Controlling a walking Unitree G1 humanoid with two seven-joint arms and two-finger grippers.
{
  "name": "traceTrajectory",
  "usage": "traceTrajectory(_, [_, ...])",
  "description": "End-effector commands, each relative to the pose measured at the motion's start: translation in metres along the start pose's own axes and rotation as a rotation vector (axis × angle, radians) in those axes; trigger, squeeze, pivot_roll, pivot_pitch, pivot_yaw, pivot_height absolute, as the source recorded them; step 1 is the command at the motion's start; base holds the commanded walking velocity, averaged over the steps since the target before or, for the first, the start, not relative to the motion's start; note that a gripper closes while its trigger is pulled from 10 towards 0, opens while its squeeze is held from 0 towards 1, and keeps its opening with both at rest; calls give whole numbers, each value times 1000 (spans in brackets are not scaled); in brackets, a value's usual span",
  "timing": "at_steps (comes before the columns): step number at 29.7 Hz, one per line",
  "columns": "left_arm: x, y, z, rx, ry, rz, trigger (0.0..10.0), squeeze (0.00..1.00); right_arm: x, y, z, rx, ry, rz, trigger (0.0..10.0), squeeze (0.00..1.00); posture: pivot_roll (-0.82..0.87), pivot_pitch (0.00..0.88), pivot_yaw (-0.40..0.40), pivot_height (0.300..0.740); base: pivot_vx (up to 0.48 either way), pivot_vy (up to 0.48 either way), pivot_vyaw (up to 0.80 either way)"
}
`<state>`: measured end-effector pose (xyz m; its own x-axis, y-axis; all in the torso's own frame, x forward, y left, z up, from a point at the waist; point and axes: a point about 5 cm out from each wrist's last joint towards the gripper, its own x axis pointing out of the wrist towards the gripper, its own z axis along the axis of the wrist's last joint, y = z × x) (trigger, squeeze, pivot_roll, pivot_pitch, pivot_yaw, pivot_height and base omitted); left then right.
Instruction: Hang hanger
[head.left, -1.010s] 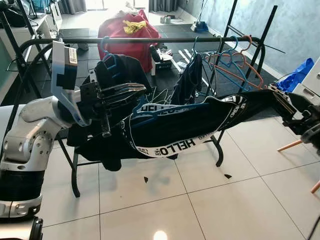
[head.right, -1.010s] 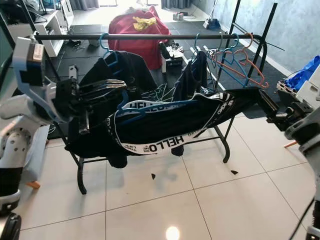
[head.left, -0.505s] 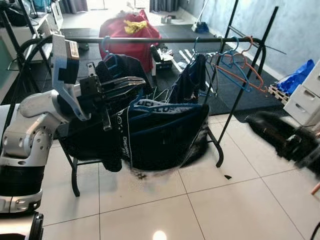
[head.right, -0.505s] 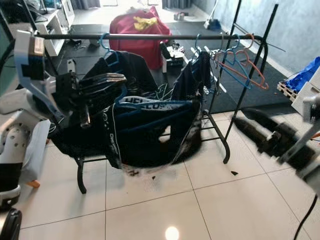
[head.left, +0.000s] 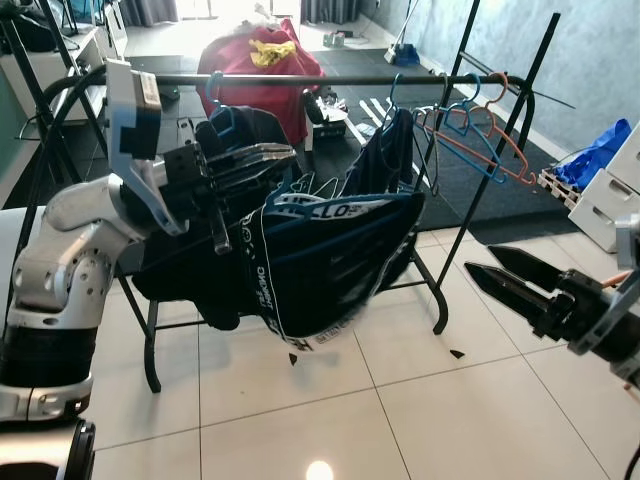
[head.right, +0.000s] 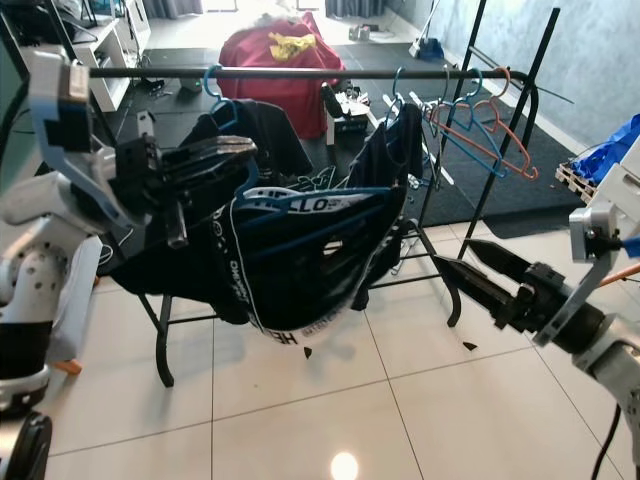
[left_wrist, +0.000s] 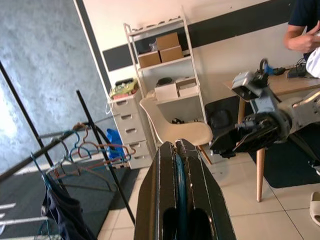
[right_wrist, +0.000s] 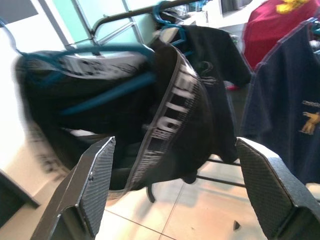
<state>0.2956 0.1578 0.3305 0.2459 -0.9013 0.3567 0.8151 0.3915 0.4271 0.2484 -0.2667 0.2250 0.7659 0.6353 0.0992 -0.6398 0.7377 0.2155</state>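
Loosely, black shorts (head.left: 320, 260) drape blue hanger (head.left: 340, 222).

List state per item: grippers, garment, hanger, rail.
left gripper: shut on the blue hanger's hook
right gripper: open, empty, apart from the garment
blue hanger: off the rail, inside the garment
black garment: drooping from the hanger
rail: holding other hangers

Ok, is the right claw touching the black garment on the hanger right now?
Apart. In the right eye view the right claw sits open over bare floor tiles, with a plain gap to the black garment hanging from the blue hanger held in the left claw.
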Motion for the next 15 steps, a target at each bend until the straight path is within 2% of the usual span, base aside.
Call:
traceTrajectory(1, [3, -1, 6, 7, -42, -9, 10000, 0, -2, -6, 3, -13, -15, -52, 10000, 988, -76, 98, -38, 740, 0, 0, 0])
traceTrajectory(4, [3, -1, 6, 7, -42, -9, 10000, 0, -2, -6, 3, -13, -15, -52, 10000, 988, -76, 98, -38, 740, 0, 0, 0])
traceTrajectory(5, [7, -3, 11, 4, -70, -18, 10000, 0, 1, -4, -1, 9, -8, -52, 10000, 788, -72, 97, -40, 740, 0, 0, 0])
traceTrajectory(6, [11, -5, 16, -2, -105, -31, 10000, 0, 8, -2, -9, 34, 3, -55, 10000, 761, -71, 96, -40, 740, 0, 0, 0])
traceTrajectory(9, [16, -8, 22, -7, -141, -45, 10000, 0, 17, 1, -19, 58, 16, -56, 10000, 761, -71, 96, -40, 740, 0, 0, 0])
traceTrajectory(10, [18, -9, 23, -16, -157, -52, 10000, 0, 22, 2, -22, 70, 9, -53, 10000, 694, -68, 96, -37, 740, 0, 0, 0])
traceTrajectory(12, [18, -9, 24, -20, -163, -55, 10000, 0, 23, 3, -23, 75, 5, -50, 10000, 694, -70, 95, -36, 740, 0, 0, 0])
traceTrajectory(13, [19, -10, 24, -24, -168, -61, 10000, 0, 26, 4, -24, 78, 7, -47, 10000, 635, -70, 95, -36, 740, 0, 0, 0])
traceTrajectory(15, [19, -11, 25, -26, -170, -65, 10000, 0, 27, 4, -26, 76, 8, -47, 10000, 635, -70, 95, -36, 740, 0, 0, 0])
